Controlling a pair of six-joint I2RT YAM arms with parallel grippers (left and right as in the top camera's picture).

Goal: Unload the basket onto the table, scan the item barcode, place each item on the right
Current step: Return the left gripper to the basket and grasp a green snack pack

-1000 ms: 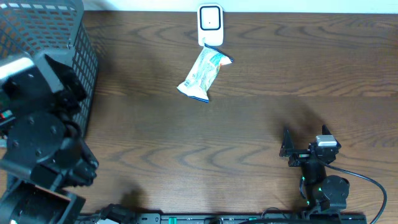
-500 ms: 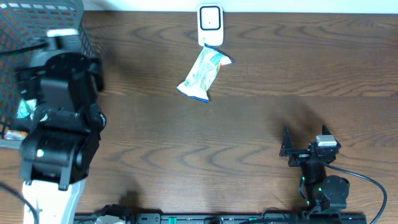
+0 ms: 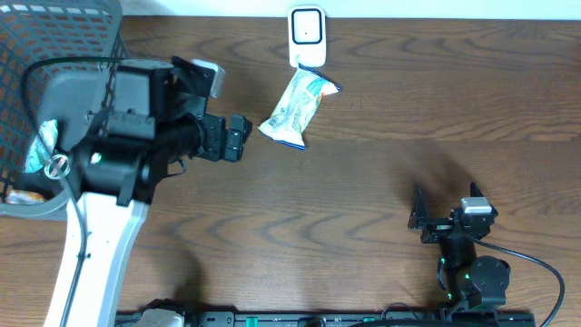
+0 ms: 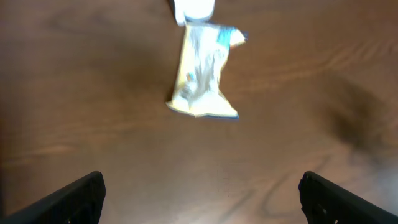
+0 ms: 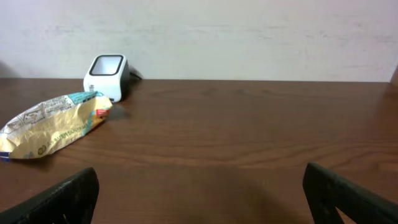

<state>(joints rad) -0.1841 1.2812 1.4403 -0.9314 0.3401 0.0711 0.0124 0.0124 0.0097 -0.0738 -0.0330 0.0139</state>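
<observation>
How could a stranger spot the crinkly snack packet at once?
Start at the dark brown wooden table and find the small white box-shaped scanner at the middle of its far edge. Just in front of it lies the crinkly pale yellow-and-white plastic packet with blue ends, the only soft, flat thing on the wood.

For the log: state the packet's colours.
The packet is yellow and white, blue-edged; best in right wrist view.

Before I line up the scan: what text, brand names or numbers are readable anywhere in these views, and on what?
No text can be read in any view.
snack packet: printing and small round marks show on the wrapper, but they are too blurred to read.
scanner: no lettering visible on it.
</observation>
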